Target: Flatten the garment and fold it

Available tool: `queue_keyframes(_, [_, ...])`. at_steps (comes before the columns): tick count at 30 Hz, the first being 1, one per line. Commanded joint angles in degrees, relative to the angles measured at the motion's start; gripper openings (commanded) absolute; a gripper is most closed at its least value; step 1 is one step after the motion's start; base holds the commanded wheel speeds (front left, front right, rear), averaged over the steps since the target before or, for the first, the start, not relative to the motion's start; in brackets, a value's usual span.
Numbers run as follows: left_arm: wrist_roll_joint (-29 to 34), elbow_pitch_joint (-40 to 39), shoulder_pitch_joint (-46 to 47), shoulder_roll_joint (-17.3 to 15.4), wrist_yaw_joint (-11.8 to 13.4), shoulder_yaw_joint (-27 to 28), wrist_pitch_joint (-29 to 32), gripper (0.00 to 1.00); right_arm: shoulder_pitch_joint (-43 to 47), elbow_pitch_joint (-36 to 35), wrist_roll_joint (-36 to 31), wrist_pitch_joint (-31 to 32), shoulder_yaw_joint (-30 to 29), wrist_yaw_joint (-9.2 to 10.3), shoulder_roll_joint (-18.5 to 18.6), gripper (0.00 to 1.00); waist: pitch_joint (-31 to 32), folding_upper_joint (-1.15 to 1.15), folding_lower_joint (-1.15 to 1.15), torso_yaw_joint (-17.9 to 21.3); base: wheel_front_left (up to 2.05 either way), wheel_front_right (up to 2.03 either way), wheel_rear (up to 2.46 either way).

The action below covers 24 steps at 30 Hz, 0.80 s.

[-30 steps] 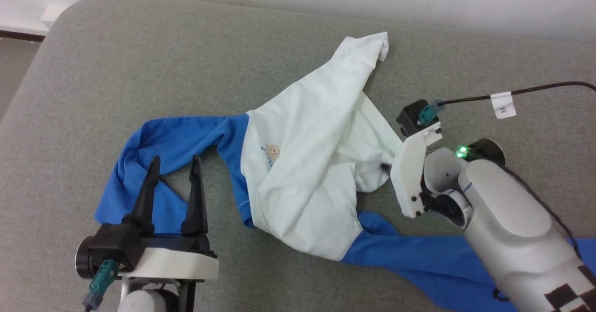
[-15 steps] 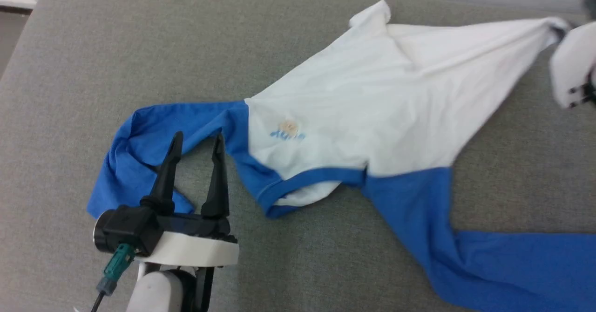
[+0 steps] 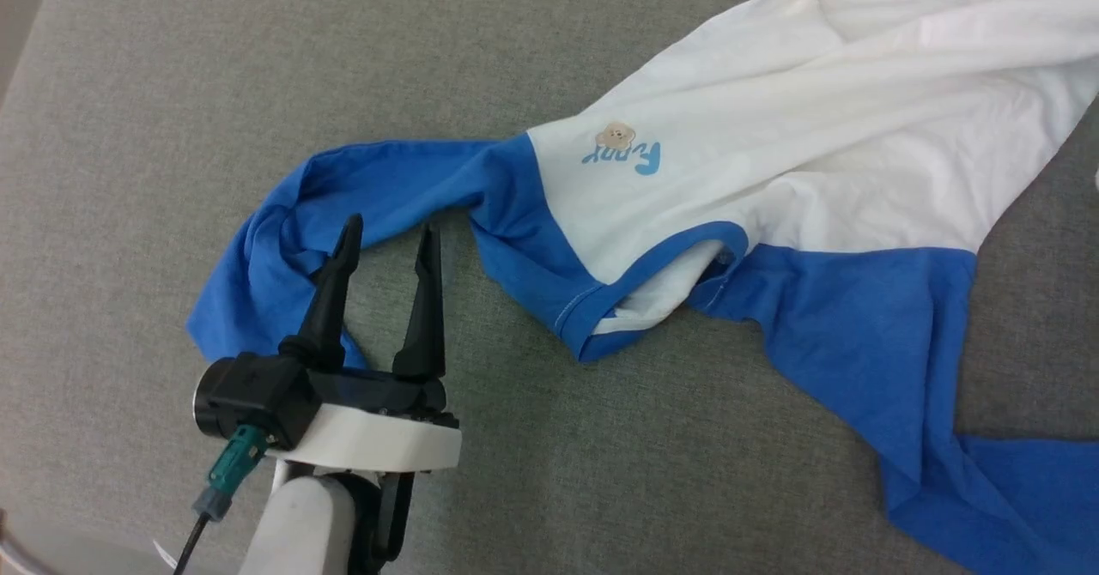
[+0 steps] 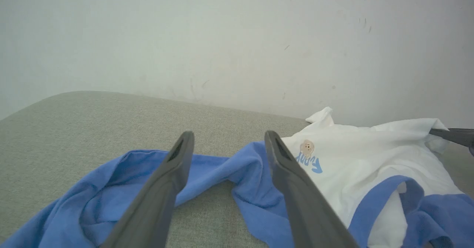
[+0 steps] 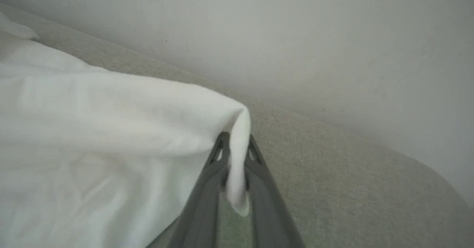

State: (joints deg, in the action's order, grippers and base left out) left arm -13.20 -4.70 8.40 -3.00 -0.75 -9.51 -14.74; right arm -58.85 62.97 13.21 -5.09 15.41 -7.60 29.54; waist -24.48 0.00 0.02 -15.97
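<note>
The garment, a white shirt with blue sleeves and neck trim, lies spread across the grey cushion, its blue lettering and tan patch facing up. One blue sleeve curls to the left, the other runs off the lower right. My left gripper hovers open over the left sleeve's bend, nothing between its fingers. In the right wrist view my right gripper is shut on a white corner of the garment, pulled taut; its dark fingers show at the left wrist view's right edge.
The grey cushion has a rounded edge at the upper left. A pale wall rises right behind it. Bare cushion lies in front of the shirt between the two sleeves.
The right gripper has pulled the white body out to the right, unfolding the bunched shirt so the chest print and neck show. The head camera has shifted. The left gripper stays open.
</note>
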Motion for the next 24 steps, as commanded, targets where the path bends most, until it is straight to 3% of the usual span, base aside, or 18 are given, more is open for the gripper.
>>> queue_keyframes(1, [0.1, 0.4, 0.7, 0.1, 0.3, 0.1, -0.3, 1.00, 1.3, 1.4, -0.5, -2.7, -0.6, 0.11, -1.0, 1.00, 1.1, 0.00, -0.02, 1.0, 0.00, 0.00, 0.00])
queue_keyframes(5, [0.7, 1.4, -0.1, 0.1, 0.1, 1.3, -0.3, 1.00, 3.9, 2.2, 0.5, -8.4, -3.0, 0.11, -3.6, 1.00, 4.0, 0.00, -0.02, 2.9, 0.00, 0.00, 0.00])
queue_keyframes(9, [1.6, 2.3, -2.0, 0.1, -0.2, 3.4, -0.3, 1.00, 9.1, -1.7, 2.0, -9.8, -5.1, 0.11, -6.0, 1.00, 7.7, 0.00, -0.02, 5.2, 0.00, 0.00, 0.00])
queue_keyframes(18, [3.0, 4.4, -7.8, 0.1, -0.7, 8.1, -0.3, 1.00, 31.1, -24.8, 3.5, -9.9, -7.7, 0.11, -11.2, 1.00, 15.6, 0.00, -0.02, 10.2, 0.00, 0.00, 0.00])
queue_keyframes(24, [3.3, 5.2, -9.4, 0.1, -1.1, 9.2, -0.3, 1.00, 42.2, -39.3, 2.7, -5.7, -8.9, 0.11, -14.1, 1.00, 17.5, 0.00, -0.02, 11.5, 0.00, 0.00, 0.00])
